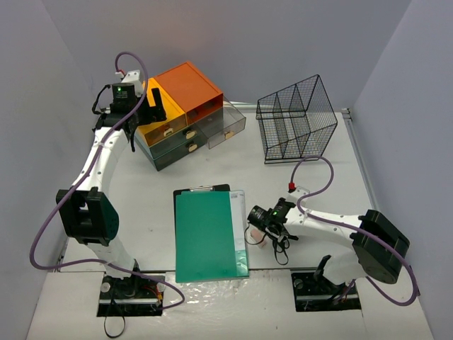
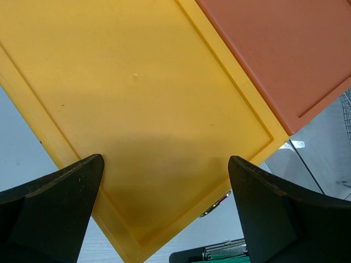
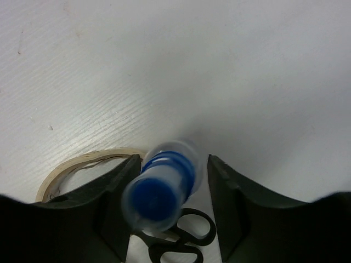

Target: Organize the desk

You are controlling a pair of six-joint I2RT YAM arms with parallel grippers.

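matte white counter (image 1: 318, 191) spans the view under both arms, near edge cut off. yellow-and-orange drawer unit (image 1: 191, 88) at far left: left fingers (image 2: 82, 181) spread wide above its yellow lid (image 2: 153, 93). right fingers (image 3: 123, 189) flank a blurred blue-capped tube (image 3: 162, 186); contact cannot be confirmed. scissors (image 3: 175, 244) partly hidden beneath.

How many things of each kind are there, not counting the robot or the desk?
Stack of drawers: 1
Wire basket: 1
Black clipboard: 1
Green folder: 1
Blue-capped tube: 1
Scissors: 1
Rubber band: 1
Total: 7
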